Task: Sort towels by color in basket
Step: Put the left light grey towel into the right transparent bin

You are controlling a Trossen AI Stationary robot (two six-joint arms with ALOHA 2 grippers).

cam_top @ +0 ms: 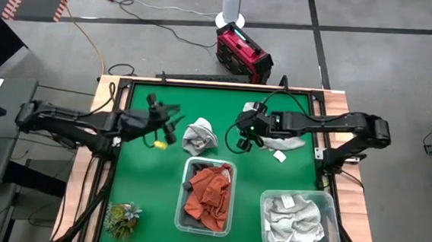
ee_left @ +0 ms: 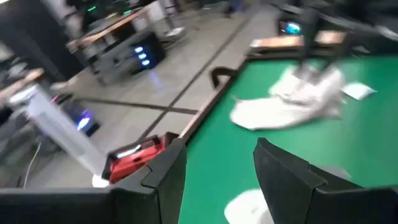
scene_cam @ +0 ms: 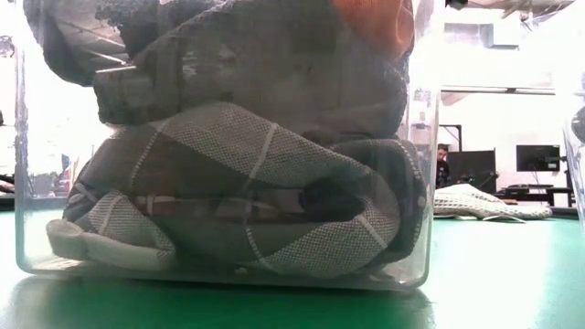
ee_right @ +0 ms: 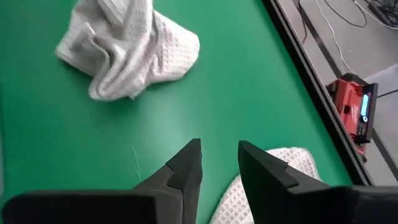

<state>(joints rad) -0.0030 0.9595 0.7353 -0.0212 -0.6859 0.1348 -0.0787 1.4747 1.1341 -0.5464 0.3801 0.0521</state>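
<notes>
A crumpled light grey towel (cam_top: 200, 136) (ee_right: 124, 53) lies on the green table between my two grippers. A white towel (cam_top: 284, 143) (ee_left: 292, 99) lies flat under my right arm. My left gripper (cam_top: 170, 128) (ee_left: 214, 177) hovers open just left of the grey towel, with nothing between its fingers. My right gripper (cam_top: 244, 137) (ee_right: 214, 165) is open a little, tilted down over the table just past the white towel's edge (ee_right: 273, 180), and holds nothing. Rust-orange towels (cam_top: 209, 197) fill the middle basket. Pale grey and white towels (cam_top: 294, 218) lie in the right basket.
The middle basket (cam_top: 181, 210) (scene_cam: 420, 183) and the right basket (cam_top: 331, 213) stand along the near edge; the low view shows dark and checked grey cloths (scene_cam: 247, 201) low in the middle one. A green plant tuft (cam_top: 121, 218) sits near left. A red device (cam_top: 242, 53) stands beyond the far edge.
</notes>
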